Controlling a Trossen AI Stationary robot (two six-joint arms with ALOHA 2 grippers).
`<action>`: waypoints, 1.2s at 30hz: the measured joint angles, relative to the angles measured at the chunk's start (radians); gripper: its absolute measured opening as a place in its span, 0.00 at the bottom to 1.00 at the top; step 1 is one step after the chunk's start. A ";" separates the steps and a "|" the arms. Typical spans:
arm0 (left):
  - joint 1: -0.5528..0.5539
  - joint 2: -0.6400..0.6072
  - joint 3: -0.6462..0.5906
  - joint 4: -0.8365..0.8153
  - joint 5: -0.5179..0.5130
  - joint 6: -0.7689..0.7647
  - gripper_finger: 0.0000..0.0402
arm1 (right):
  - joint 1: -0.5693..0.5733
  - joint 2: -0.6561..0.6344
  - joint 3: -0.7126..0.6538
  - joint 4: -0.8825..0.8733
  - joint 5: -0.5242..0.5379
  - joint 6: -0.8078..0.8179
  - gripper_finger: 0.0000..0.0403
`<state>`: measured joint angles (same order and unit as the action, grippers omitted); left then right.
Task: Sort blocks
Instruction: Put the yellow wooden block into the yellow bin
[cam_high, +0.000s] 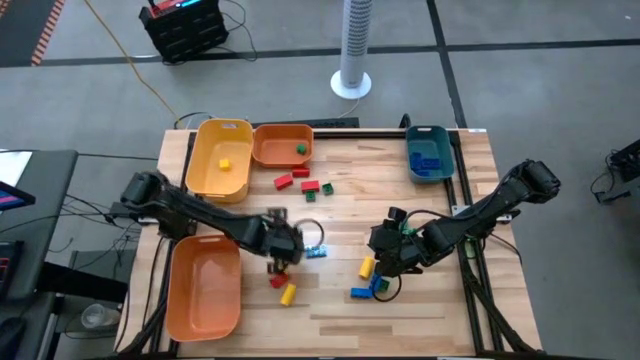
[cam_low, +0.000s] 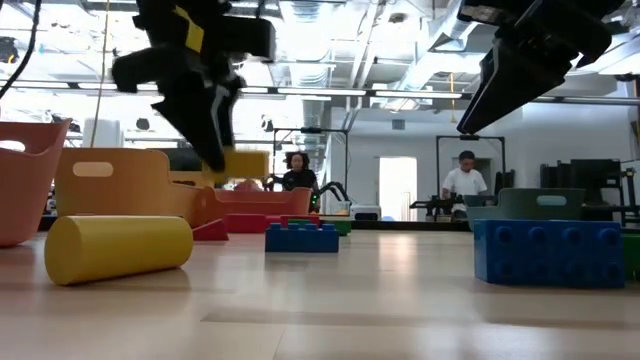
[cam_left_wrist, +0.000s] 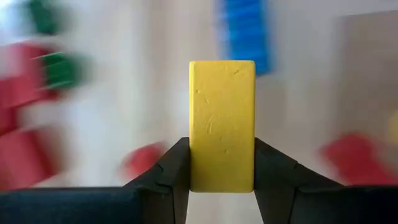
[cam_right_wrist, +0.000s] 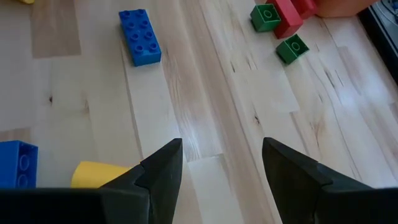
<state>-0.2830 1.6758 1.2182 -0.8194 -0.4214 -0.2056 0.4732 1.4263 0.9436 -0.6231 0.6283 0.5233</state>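
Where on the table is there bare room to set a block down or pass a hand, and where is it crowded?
Bare wood lies between the red and green blocks and the teal bin, and along the table's near edge. It is crowded around the left gripper, shut on a yellow block, and around the open right gripper by the blue and yellow blocks.

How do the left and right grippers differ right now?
The left gripper is shut on a yellow block, while the right gripper stands open and holds nothing. The left gripper hangs near the red and yellow blocks beside the orange bin; the right gripper hovers by the blue and yellow blocks. Both are over the table.
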 joint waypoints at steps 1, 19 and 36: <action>0.011 -0.023 0.000 -0.045 -0.053 -0.017 0.31 | 0.000 0.000 0.000 0.002 0.000 0.001 0.57; 0.608 -0.329 -0.124 -0.395 -0.277 -0.005 0.32 | -0.005 0.000 0.000 0.034 0.002 0.026 0.57; 1.190 -0.179 -0.148 -0.107 0.110 0.333 0.32 | -0.005 0.000 0.000 0.033 0.003 0.010 0.57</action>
<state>0.9068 1.4964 1.0702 -0.9260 -0.3119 0.1276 0.4686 1.4265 0.9436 -0.5896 0.6312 0.5331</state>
